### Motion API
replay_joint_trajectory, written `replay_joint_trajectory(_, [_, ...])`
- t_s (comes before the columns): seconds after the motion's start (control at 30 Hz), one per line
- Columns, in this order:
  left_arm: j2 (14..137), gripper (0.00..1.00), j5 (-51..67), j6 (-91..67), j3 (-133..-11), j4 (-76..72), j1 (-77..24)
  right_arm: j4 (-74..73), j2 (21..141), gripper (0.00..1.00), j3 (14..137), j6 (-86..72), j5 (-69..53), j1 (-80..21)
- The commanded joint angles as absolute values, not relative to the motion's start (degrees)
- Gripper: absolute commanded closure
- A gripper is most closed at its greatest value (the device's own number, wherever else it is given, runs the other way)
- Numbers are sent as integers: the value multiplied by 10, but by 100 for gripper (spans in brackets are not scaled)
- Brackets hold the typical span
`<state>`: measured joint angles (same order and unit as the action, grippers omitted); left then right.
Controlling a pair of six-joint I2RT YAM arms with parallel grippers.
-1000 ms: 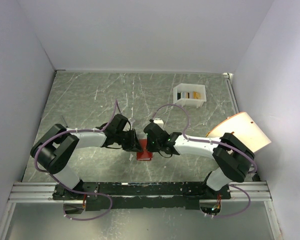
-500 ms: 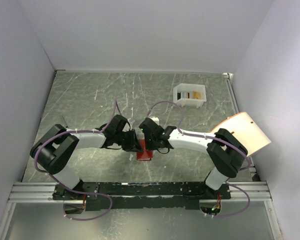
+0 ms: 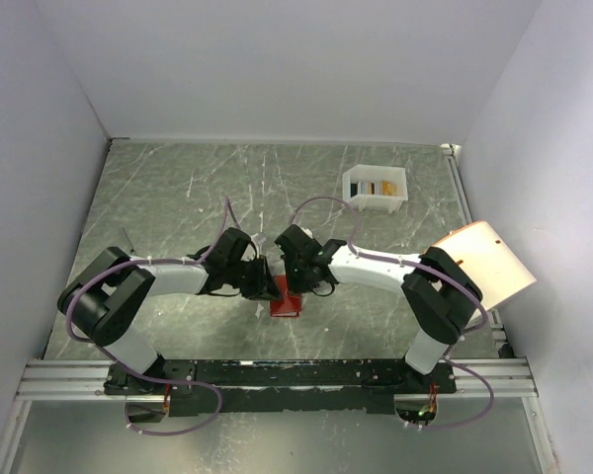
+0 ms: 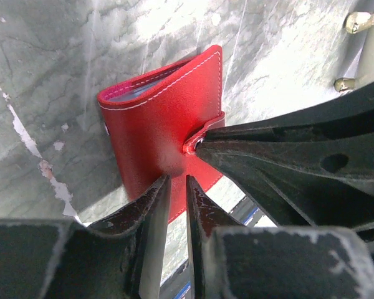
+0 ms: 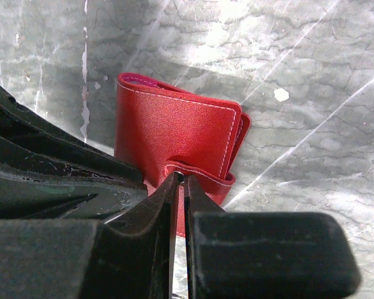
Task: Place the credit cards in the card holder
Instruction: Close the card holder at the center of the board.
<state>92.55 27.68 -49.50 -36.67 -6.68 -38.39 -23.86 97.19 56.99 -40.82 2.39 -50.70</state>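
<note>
The card holder [image 3: 285, 305], a red wallet, lies folded shut on the table near the front middle. It also shows in the left wrist view [image 4: 162, 118] and the right wrist view [image 5: 174, 128]. My left gripper [image 3: 268, 288] is nearly shut with nothing between its fingers [image 4: 151, 205], and its tips rest on the wallet's cover. My right gripper [image 3: 296, 287] is shut, its fingertips [image 5: 174, 190] pinching the end of the snap tab [image 5: 202, 175]. The credit cards [image 3: 379, 187] stand in a white box at the back right.
The white open-topped box [image 3: 375, 200] stands at the back right. A pale orange sheet [image 3: 479, 259] leans by the right wall. White walls close in on three sides. A metal rail [image 3: 277, 373] runs along the near edge.
My right arm has turned a little and kept its gripper at the wallet's snap tab. My left gripper has stayed on the wallet.
</note>
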Motion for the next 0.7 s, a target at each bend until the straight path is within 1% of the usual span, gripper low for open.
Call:
replay_joint_trajectory(0.0, [922, 71, 271, -486, -346, -49, -391, -292, 1053, 92, 551, -372, 23, -492])
replay_joint_trajectory(0.2, [925, 71, 276, -491, -339, -63, -391, -311, 1089, 92, 568, -349, 5, -483])
replay_joint_trajectory(0.33, [912, 71, 274, -488, -347, -49, -391, -301, 1070, 92, 560, -355, 7, -483])
replay_joint_trajectory(0.47, [878, 71, 249, -484, -370, -4, -391, -302, 1019, 91, 559, -365, 6, -483])
replay_joint_trajectory(0.53, [851, 68, 233, -484, -383, 27, -390, -291, 980, 90, 548, -370, -10, -486])
replay_joint_trajectory(0.67, [786, 66, 185, -479, -413, 87, -389, -260, 886, 83, 525, -373, -52, -488])
